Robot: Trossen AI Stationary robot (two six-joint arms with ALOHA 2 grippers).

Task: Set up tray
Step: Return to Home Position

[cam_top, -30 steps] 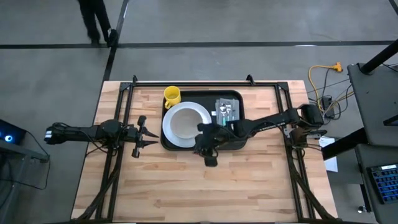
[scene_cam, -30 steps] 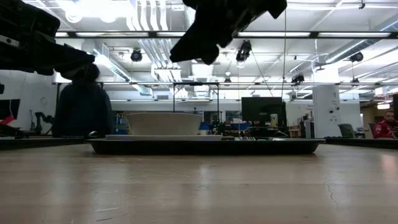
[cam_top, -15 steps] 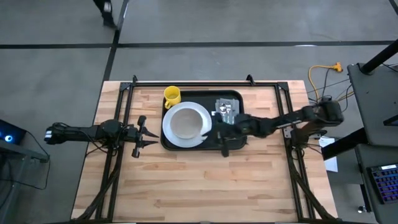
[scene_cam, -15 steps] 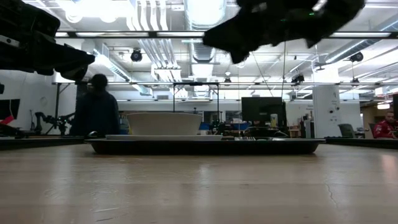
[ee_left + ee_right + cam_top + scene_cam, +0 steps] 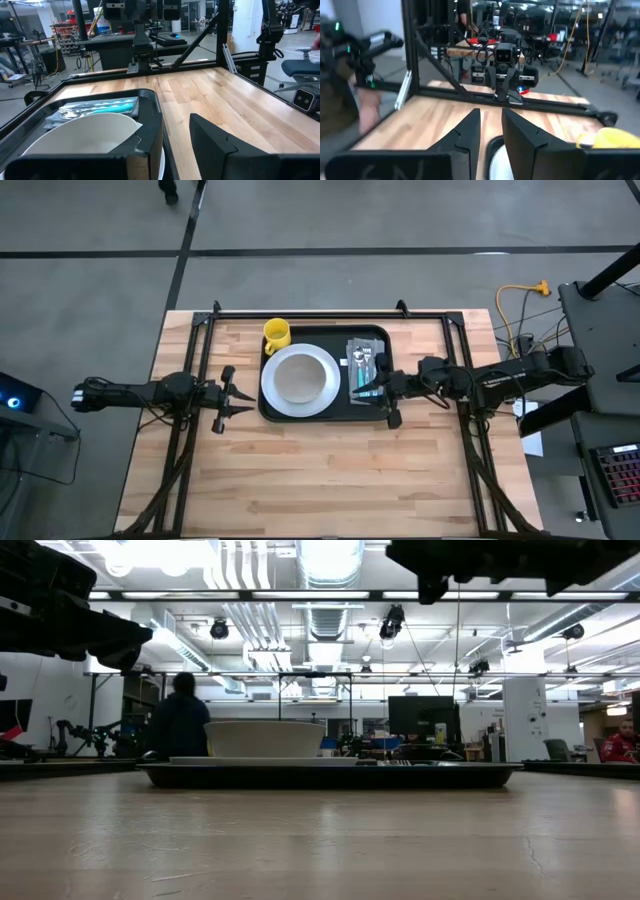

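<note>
The tray (image 5: 322, 336) was set at the middle of the bench's (image 5: 330, 470) far edge, loaded with the white plate (image 5: 300, 377), the yellow cup (image 5: 277, 333) and cutlery on a napkin (image 5: 364, 360). The right gripper (image 5: 383, 394), fingers parted and empty, was held over the tray's right edge. The left gripper (image 5: 231, 394), likewise parted and empty, was parked beside its left edge. Homing was judged to be in hand. A clean retreat of the right arm toward the bench's right edge was called for.

My left arm (image 5: 150, 393) stretches out level toward the middle, left pincer (image 5: 232, 392) parted and empty. My right arm (image 5: 490, 378) reaches in opposite it, right pincer (image 5: 387, 396) likewise parted, empty.
</note>
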